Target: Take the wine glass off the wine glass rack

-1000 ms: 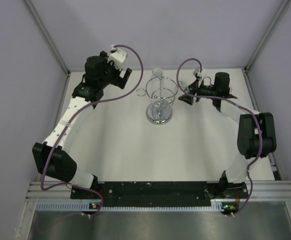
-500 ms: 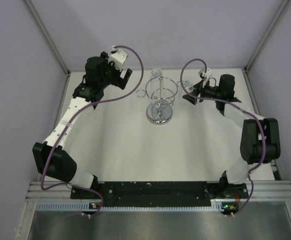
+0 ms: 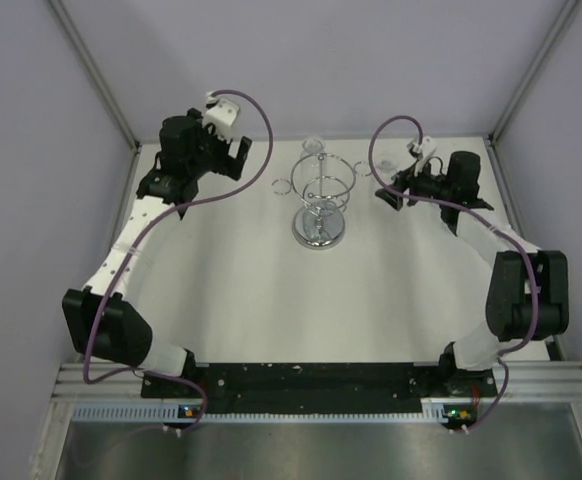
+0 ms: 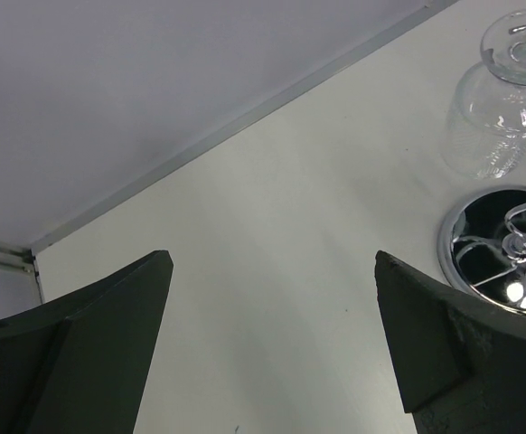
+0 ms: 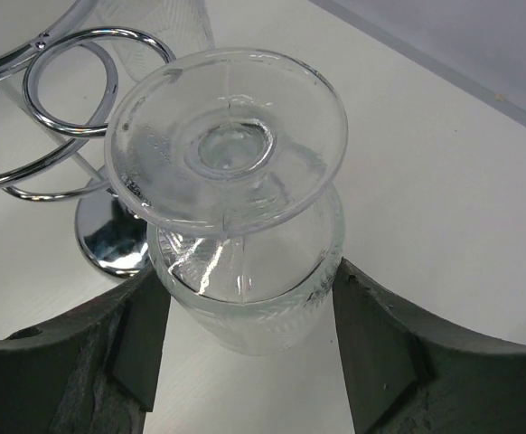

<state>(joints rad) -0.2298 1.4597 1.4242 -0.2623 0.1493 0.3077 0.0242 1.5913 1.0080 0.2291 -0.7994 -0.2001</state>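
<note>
On the white table (image 3: 241, 290) between lilac walls (image 3: 321, 60), the wine glass rack (image 3: 318, 205) stands toward the far edge, and just right of it the right gripper (image 5: 245, 316) pinches an inverted wine glass (image 5: 227, 145) by its bowl, while the left gripper (image 4: 272, 271) gapes empty.

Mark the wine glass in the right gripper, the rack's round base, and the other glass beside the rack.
Held wine glass (image 5: 229, 140): right wrist view, centre of its upturned foot.
Wine glass rack (image 4: 478, 228): left wrist view, mirrored round base.
Other wine glass (image 4: 484, 127): left wrist view, its bowl.
</note>
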